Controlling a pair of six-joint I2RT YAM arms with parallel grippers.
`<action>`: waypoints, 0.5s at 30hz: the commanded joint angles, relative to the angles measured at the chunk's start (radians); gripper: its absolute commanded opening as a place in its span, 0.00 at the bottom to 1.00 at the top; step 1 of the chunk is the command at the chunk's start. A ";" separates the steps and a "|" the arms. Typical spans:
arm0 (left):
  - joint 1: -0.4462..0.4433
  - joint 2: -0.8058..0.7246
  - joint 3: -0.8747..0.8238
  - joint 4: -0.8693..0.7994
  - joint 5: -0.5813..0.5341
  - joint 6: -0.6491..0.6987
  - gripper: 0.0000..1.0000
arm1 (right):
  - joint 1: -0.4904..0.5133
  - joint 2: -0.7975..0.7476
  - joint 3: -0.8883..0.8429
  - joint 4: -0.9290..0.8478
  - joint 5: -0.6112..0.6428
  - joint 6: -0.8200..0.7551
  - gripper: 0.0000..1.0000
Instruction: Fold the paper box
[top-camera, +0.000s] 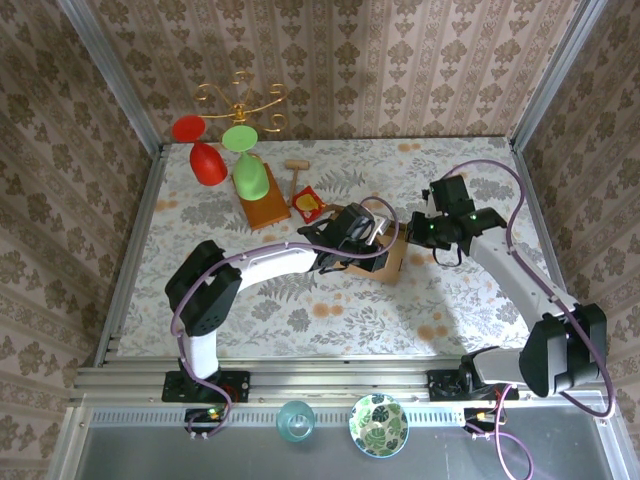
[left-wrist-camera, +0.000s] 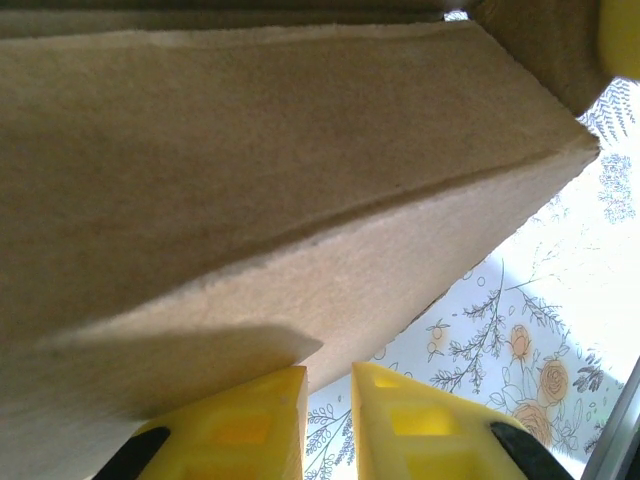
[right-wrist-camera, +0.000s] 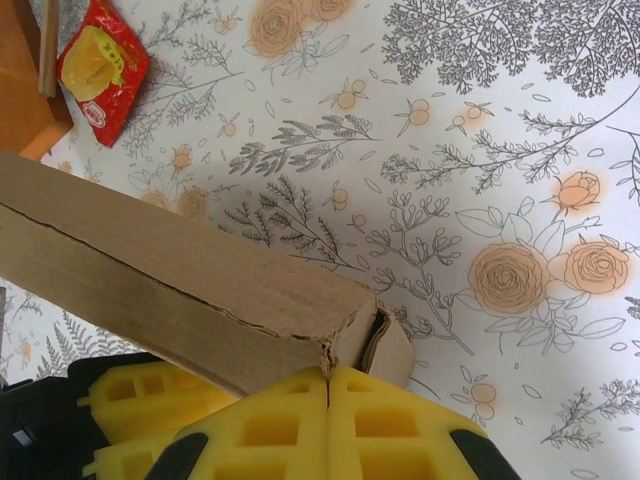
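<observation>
Our right gripper (right-wrist-camera: 328, 375) is pressed together, tips touching an end corner of the box (right-wrist-camera: 180, 290). Our left gripper (left-wrist-camera: 328, 372) stands a slit apart, nothing in the gap, one finger under a box wall. The box sits near the middle of the table (top-camera: 300, 310), slightly toward its right edge.

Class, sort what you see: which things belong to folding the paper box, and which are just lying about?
Job: plain brown cardboard box; left gripper; right gripper.
Lying about: small red-yellow packet; orange-brown wooden board; small wooden mallet; green patterned bowl; teal glass cup.
</observation>
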 joint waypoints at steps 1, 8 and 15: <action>-0.010 0.015 0.014 0.013 -0.010 -0.003 0.20 | 0.022 -0.035 -0.041 0.024 0.021 0.018 0.00; -0.011 0.014 0.010 0.026 -0.018 -0.005 0.20 | 0.059 -0.058 -0.085 0.050 0.080 -0.024 0.00; -0.013 0.021 0.003 0.067 -0.037 -0.006 0.20 | 0.100 -0.105 -0.141 0.118 0.148 -0.092 0.00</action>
